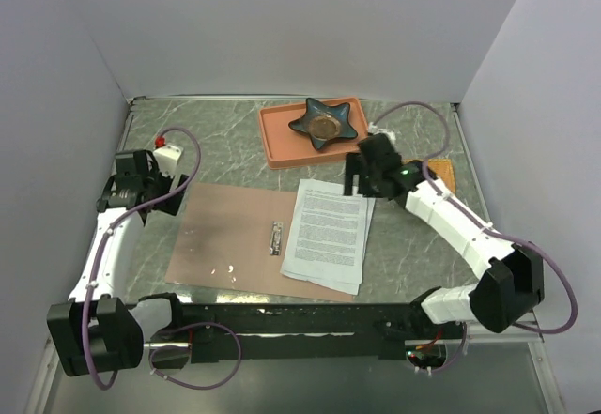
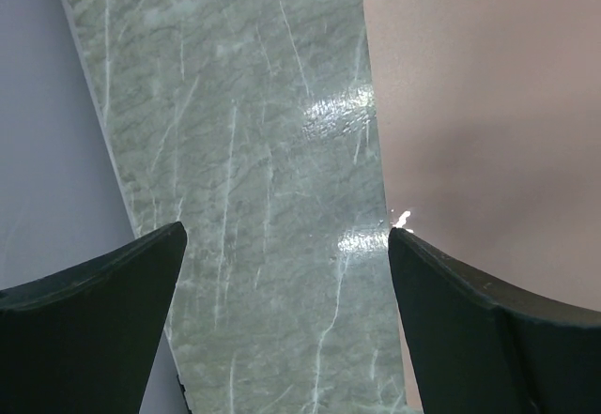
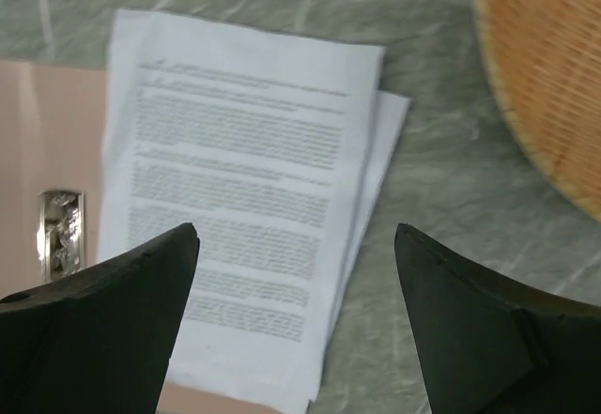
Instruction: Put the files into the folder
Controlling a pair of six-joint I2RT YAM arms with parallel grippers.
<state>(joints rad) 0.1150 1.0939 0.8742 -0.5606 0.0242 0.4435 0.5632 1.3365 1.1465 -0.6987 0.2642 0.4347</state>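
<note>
Claw on right point(image 3: 296, 234) wide open, near files point(image 3: 235, 142)

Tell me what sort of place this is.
Most likely a robot lab test cell, not a real office: plain white walls box in a marble-patterned table, a left arm and right arm stand at its near edge, and props are laid out: folder, files, tray.

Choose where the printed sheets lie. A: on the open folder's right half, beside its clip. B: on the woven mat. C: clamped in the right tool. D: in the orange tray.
A: the printed sheets rest on the folder, just right of its metal clip.
</note>
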